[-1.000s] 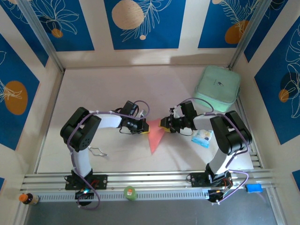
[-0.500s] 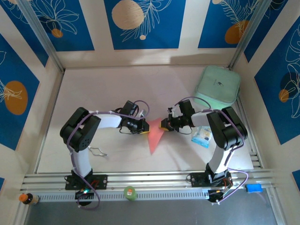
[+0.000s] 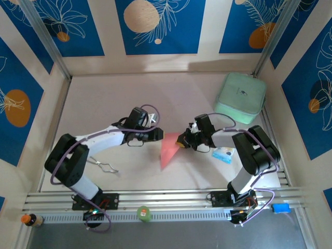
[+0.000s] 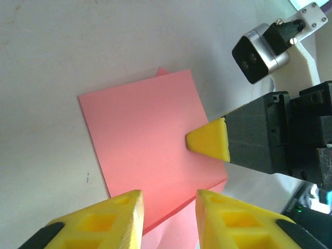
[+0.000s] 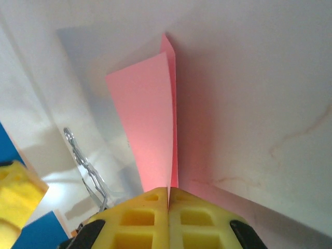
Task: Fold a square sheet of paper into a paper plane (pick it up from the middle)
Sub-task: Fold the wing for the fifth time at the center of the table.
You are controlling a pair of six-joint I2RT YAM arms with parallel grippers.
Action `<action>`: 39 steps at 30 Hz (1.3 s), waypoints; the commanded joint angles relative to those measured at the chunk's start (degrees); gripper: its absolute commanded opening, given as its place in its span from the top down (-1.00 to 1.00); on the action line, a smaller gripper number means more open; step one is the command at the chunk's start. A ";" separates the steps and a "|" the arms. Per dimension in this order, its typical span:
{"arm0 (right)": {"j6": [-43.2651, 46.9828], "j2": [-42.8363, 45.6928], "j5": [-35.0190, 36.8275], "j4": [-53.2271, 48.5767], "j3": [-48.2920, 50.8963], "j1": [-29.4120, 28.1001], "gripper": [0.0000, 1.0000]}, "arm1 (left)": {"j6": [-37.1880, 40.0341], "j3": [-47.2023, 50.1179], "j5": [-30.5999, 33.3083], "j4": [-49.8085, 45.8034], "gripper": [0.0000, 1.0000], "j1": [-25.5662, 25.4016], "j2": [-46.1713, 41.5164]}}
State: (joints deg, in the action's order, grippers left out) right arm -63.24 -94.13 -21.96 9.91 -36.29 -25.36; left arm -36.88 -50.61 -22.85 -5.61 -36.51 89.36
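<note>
The thin, floppy pink-red folded sheet of paper (image 3: 168,148), in the middle of the desk (image 3: 104,104), is pinched at one edge by the closed right hand (image 5: 168,191), with the left hand (image 4: 168,201) narrowly parted beside it; light and crushable, it is probably best held along its folds.

I see the sheet of paper (image 3: 168,151) mid-worktop (image 3: 104,104). It is thin, pink-red and folded along a crease into a shape tapering toward me. Its far end is lifted, with both layers pinched between the jaws of the right gripper (image 5: 168,194).
</note>
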 commanded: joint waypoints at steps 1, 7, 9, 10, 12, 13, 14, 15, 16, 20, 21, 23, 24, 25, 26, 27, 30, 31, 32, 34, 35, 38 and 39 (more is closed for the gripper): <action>-10.16 3.09 7.81 1.16 1.90 -1.97 0.95 | 4.69 2.27 6.71 -2.87 0.34 -3.73 -3.83; -16.91 7.38 15.58 0.00 4.07 -4.98 0.95 | 10.01 5.81 17.80 -2.22 0.23 -12.53 -7.77; -17.68 8.28 16.89 -0.51 4.30 -5.60 0.95 | 12.19 5.84 21.03 -2.41 0.19 -15.57 -7.55; -17.79 8.58 17.27 -0.75 4.27 -5.74 0.95 | 13.40 5.59 22.64 -2.83 0.17 -16.94 -7.26; -17.89 8.70 17.13 -0.85 4.13 -5.90 0.95 | 15.47 4.26 24.78 -3.97 0.13 -19.45 -5.83; -17.88 8.70 16.86 -0.67 4.15 -5.92 0.95 | 16.22 3.59 25.07 -4.31 0.12 -20.21 -5.07; -17.79 8.61 16.59 -0.52 4.00 -6.00 0.95 | 16.93 2.81 25.29 -4.77 0.11 -20.95 -3.98; -17.58 8.61 16.48 -0.55 3.82 -6.09 0.95 | 17.55 1.86 25.55 -5.42 0.11 -21.69 -2.83; -17.43 8.61 16.49 -0.59 3.70 -6.18 0.95 | 17.93 1.04 26.13 -6.02 0.11 -22.29 -1.68; -16.27 8.70 16.01 -0.77 3.12 -6.28 0.92 | 18.43 -2.04 29.27 -8.77 0.09 -24.27 2.74; -15.98 8.69 15.73 -0.82 2.93 -6.27 0.91 | 18.43 -2.42 29.93 -8.96 0.09 -24.51 3.54; -15.16 8.78 15.35 -1.10 2.51 -6.36 0.87 | 18.26 -2.91 31.12 -9.25 0.09 -24.81 4.63; -14.84 8.87 15.30 -1.36 2.38 -6.36 0.85 | 18.25 -3.05 31.66 -9.44 0.09 -24.86 4.90; -14.66 8.96 15.11 -1.38 2.28 -6.36 0.83 | 18.16 -3.17 32.12 -9.56 0.09 -24.90 5.20; -14.45 9.05 14.92 -1.18 2.28 -6.36 0.82 | 18.23 -3.22 32.44 -9.73 0.08 -24.89 5.50; -14.33 9.13 14.81 -1.04 2.30 -6.36 0.81 | 18.34 -3.27 32.68 -9.83 0.08 -24.87 5.87; -14.37 9.20 14.44 -0.34 2.55 -6.28 0.81 | 18.51 -3.44 32.35 -9.81 0.09 -24.93 6.77; -14.44 9.24 14.32 -0.18 2.63 -6.28 0.81 | 18.51 -3.51 32.30 -9.93 0.09 -24.93 7.05; -14.57 9.22 14.30 -0.24 2.67 -6.24 0.83 | 18.67 -3.68 32.17 -10.01 0.09 -24.92 7.35; -14.77 9.14 14.13 -0.10 2.57 -6.25 0.85 | 18.84 -4.03 32.08 -10.36 0.10 -24.92 7.90; -14.72 9.14 13.98 -0.07 2.67 -6.28 0.88 | 18.94 -4.14 32.16 -10.42 0.11 -24.92 8.21; -14.68 9.22 13.82 0.13 2.71 -6.12 0.92 | 19.13 -4.23 32.67 -10.64 0.12 -25.01 8.48; -14.69 9.22 13.86 0.11 2.70 -6.10 0.93 | 19.12 -4.23 32.90 -10.65 0.13 -25.01 8.47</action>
State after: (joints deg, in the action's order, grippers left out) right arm -78.43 -86.39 -6.98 9.89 -32.88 -31.40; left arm -18.94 -53.32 8.23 -14.55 -60.99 97.32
